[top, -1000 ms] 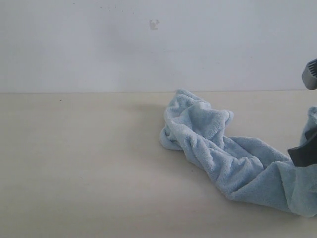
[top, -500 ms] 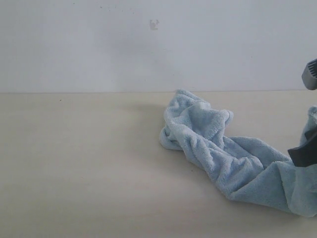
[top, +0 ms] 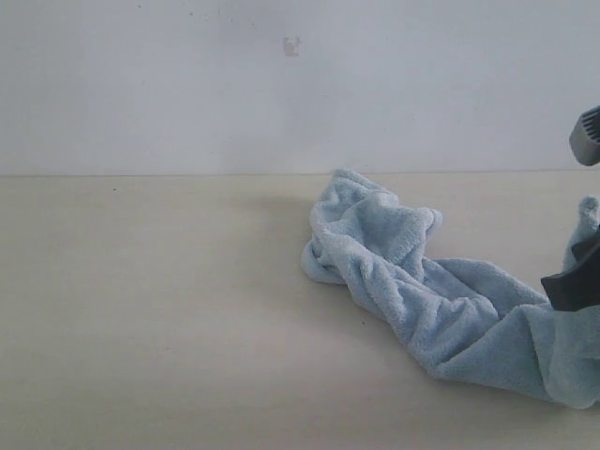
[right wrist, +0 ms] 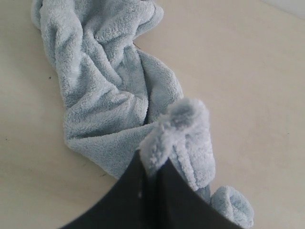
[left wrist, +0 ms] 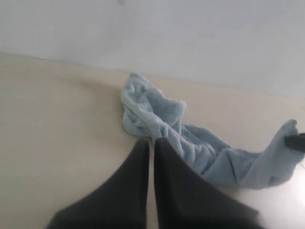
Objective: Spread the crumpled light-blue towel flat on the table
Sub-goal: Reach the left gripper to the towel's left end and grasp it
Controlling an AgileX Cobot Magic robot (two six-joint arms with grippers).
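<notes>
Right arm: reached in at the right edge of the exterior view, with the right gripper (right wrist: 151, 164) well above the table (top: 150, 309).
Right grip: clenched on a raised fold of the towel (top: 412, 281), a fluffy tuft poking up past its tips.
Left gripper (left wrist: 150, 141): jaws pressed together, holding nothing, above bare tabletop.
Towel: crumpled into a long twisted rope on the table's right half, running from the right gripper toward the wall (top: 281, 94); its bunched far end lay well away from the left gripper's tips.
</notes>
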